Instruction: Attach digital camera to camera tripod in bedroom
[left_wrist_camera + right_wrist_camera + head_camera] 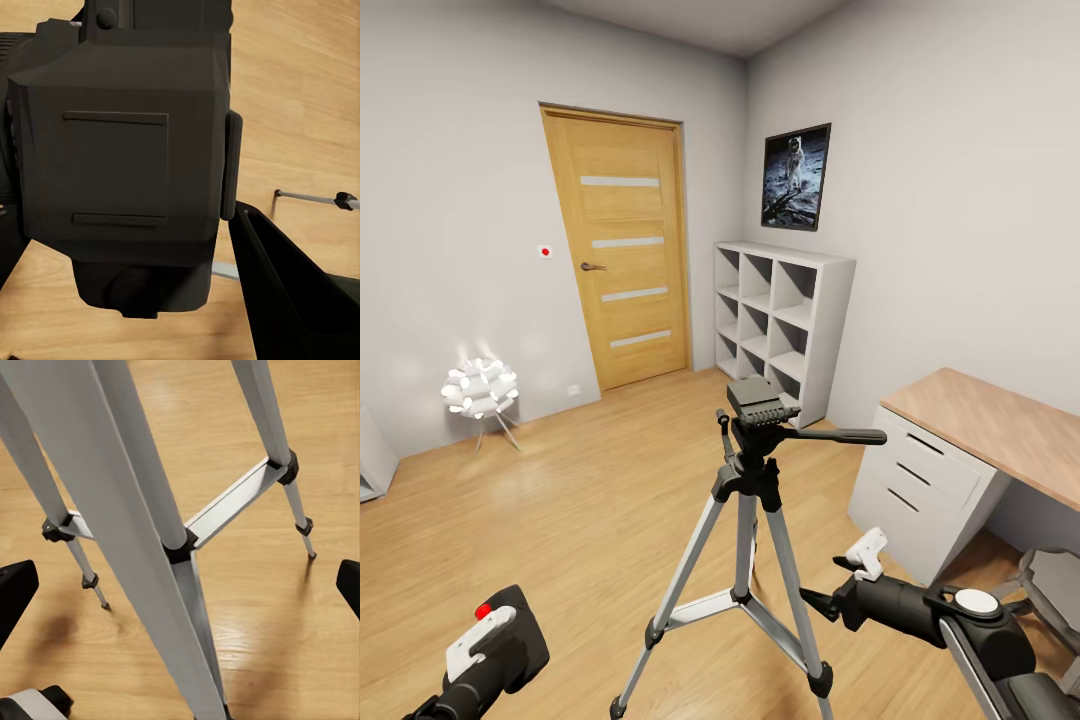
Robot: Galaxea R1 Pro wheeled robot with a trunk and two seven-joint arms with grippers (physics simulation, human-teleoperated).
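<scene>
My left gripper (495, 650) was clamped on the digital camera (510, 635), held low in the head view with its red round button (483, 611) facing up. In the left wrist view the camera's dark body (120, 165) sat right against the lens, between one dark finger (289, 289) and the other side, which I could not make out; past it lay the light wood floor (300, 90) and a bit of a tripod foot (344, 200).

My right gripper (830, 600) stood spread wide, holding nothing: its two dark fingertips (15, 596) showed well apart at opposite edges of the right wrist view. Between them, just ahead, rose the camera tripod (176, 544), silver legs joined by a flat brace (232, 502) to a black collar, with black feet on the floor (255, 622). No finger touched a leg.

In the head view the tripod (745, 560) stood between my two arms, closer to the right gripper, its black head (758, 405) bare on top and above both grippers, the long pan handle (840, 436) pointing out over my right arm's side.

Beyond the tripod stood a white cube shelf (785, 320) under a framed astronaut picture (796, 176), with a wooden door (622, 245) further to the left. A wood-topped desk with white drawers (950, 470) was just outside my right arm, a grey stool (1055, 590) beside it. A glowing white lamp (480, 388) sat on the floor far out past my left gripper.
</scene>
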